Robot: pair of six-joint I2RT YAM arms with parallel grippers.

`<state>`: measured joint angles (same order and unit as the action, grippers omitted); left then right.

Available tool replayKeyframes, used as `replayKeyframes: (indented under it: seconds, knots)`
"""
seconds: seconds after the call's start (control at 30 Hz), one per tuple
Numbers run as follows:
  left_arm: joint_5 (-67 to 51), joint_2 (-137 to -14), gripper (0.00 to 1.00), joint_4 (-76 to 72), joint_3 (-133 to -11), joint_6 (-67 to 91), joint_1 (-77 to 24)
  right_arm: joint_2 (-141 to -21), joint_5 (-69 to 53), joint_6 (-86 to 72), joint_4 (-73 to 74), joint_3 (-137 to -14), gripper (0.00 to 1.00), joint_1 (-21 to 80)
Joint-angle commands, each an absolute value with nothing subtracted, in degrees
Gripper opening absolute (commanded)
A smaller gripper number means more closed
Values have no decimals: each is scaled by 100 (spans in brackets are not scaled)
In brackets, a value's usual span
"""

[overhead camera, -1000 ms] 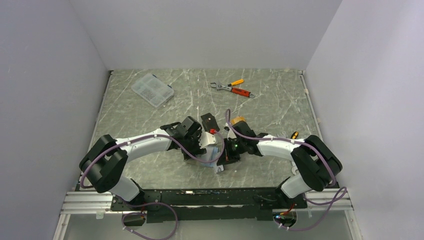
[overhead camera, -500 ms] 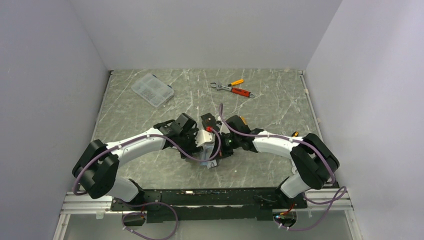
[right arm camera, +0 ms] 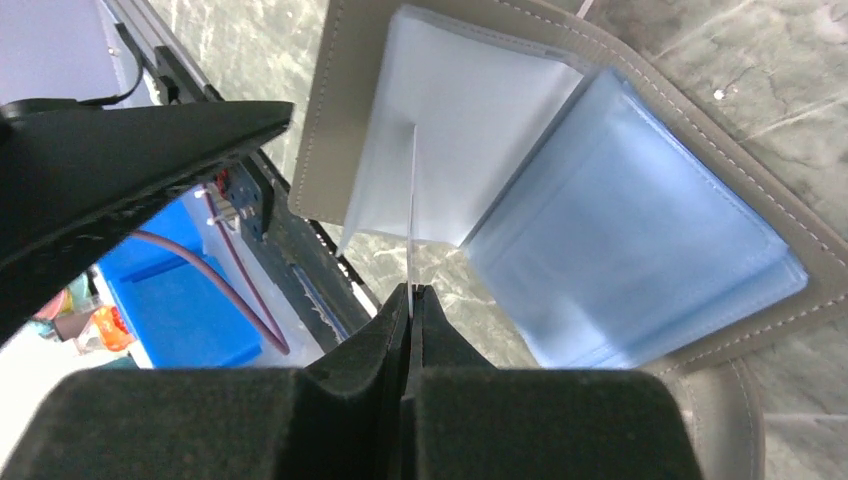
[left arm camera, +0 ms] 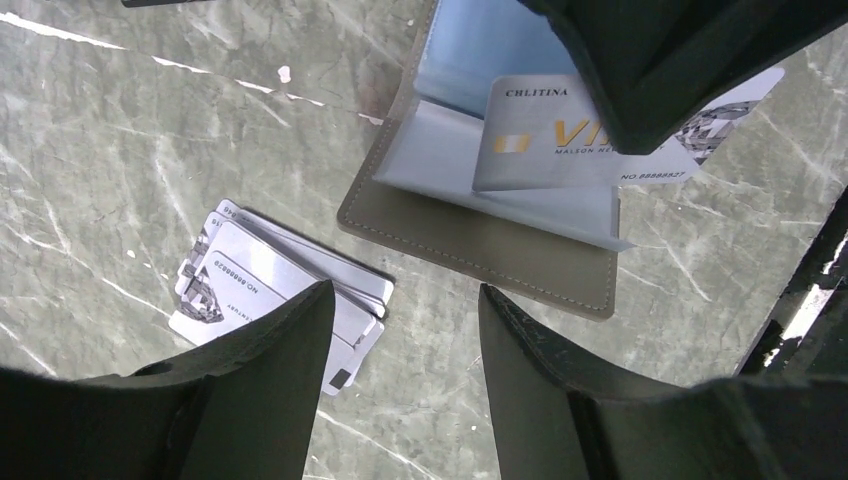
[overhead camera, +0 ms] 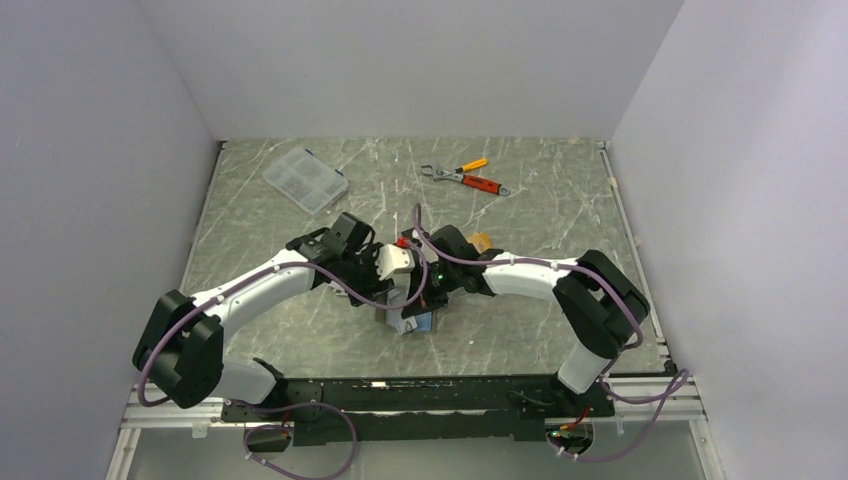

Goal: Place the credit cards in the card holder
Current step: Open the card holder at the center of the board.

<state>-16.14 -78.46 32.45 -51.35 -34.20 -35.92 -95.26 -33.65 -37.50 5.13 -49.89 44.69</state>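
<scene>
Right wrist: right fingers (right arm camera: 350, 385) pinch 1 thin, apparently silvery card (left arm camera: 545, 150) edge-on; left fingers (left arm camera: 270, 380) gape empty.

Marbled table (overhead camera: 540, 210) bears the open card holder (left arm camera: 480, 245), stacked credit cards (left arm camera: 260, 285), clear box (overhead camera: 305, 180), orange-handled tools (overhead camera: 465, 178).

"CHLITINA" printed on the silvery-grey card (left arm camera: 545, 140)

A silver card (left arm camera: 545, 150) overlaps the open card holder (left arm camera: 480, 250); card stack (left arm camera: 250, 280) nearby.
</scene>
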Motion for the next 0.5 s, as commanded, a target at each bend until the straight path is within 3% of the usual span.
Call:
replayKeyframes:
  seconds: [0.0, 0.47]
  knots:
    - [-2021, -7755, 60, 3348, -5388, -3473, -3456, -9756, -3485, -3613, 314, -5186, 0, 4512]
    - [-2442, -8542, 57, 3067, -5629, -3195, -3607, -10146, -3518, -3587, 243, -5194, 0, 4515]
